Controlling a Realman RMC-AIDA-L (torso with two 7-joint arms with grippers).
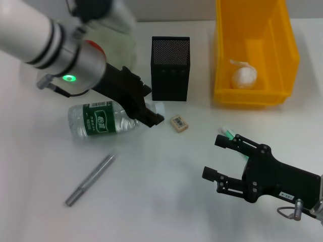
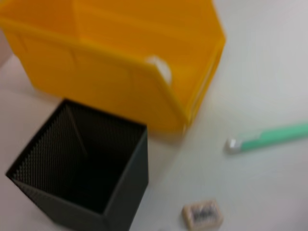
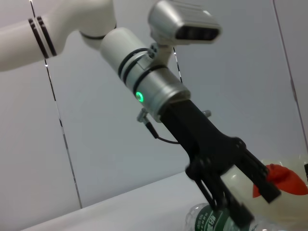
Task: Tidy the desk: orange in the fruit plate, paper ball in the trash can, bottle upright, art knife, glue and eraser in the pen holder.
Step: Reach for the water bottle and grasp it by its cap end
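- now your left gripper (image 1: 151, 117) straddles the lying bottle (image 1: 101, 120) near its neck, jaws spread, likely to stand it upright.
- your right gripper (image 1: 218, 157) hovers spread above the tabletop (image 1: 166, 201), just beside the green glue (image 1: 225, 132).

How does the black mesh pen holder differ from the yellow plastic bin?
The black mesh pen holder is dark, see-through mesh and narrow; the yellow plastic bin is solid, bright and much wider. In the left wrist view the holder looks empty, while the bin holds a white paper ball. Both stand upright with open tops.
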